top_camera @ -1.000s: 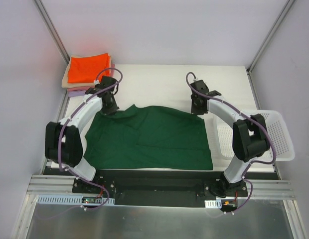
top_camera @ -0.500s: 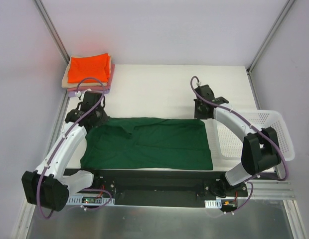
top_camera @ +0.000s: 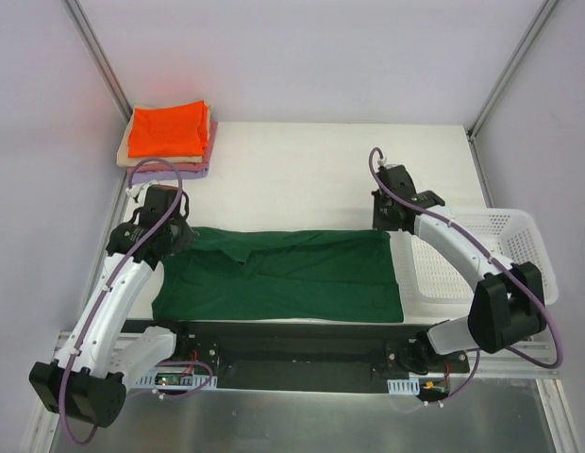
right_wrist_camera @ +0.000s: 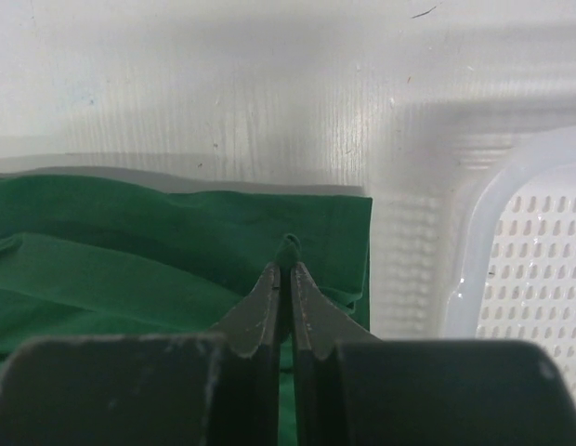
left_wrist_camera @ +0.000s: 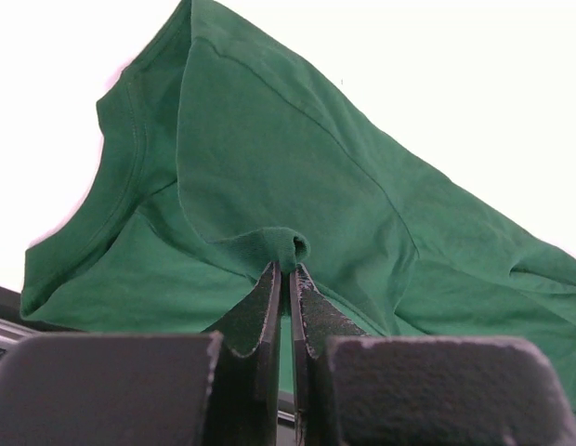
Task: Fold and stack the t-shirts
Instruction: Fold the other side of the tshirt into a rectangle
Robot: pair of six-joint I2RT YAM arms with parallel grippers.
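A large dark green t-shirt point(top_camera: 283, 274) lies spread across the near half of the table, folded lengthwise into a long band. My left gripper point(top_camera: 172, 234) is shut on a pinch of the shirt's far left edge point(left_wrist_camera: 290, 249). At the far right corner my right gripper point(top_camera: 385, 225) is shut on a small fold of the same cloth point(right_wrist_camera: 288, 249). Both far edges are drawn toward the near side. A stack of folded t-shirts point(top_camera: 168, 132), bright orange on top with beige, pink and lavender beneath, sits at the back left corner.
A white plastic mesh basket point(top_camera: 528, 247) stands at the table's right edge, close beside my right arm point(right_wrist_camera: 539, 279). Grey enclosure walls rise at the back and sides. The black mounting rail point(top_camera: 302, 344) runs along the near edge.
Both grippers pulled the green shirt's far edge toward the near side, narrowing it from a wide spread into a folded band. The left arm swung left and up.
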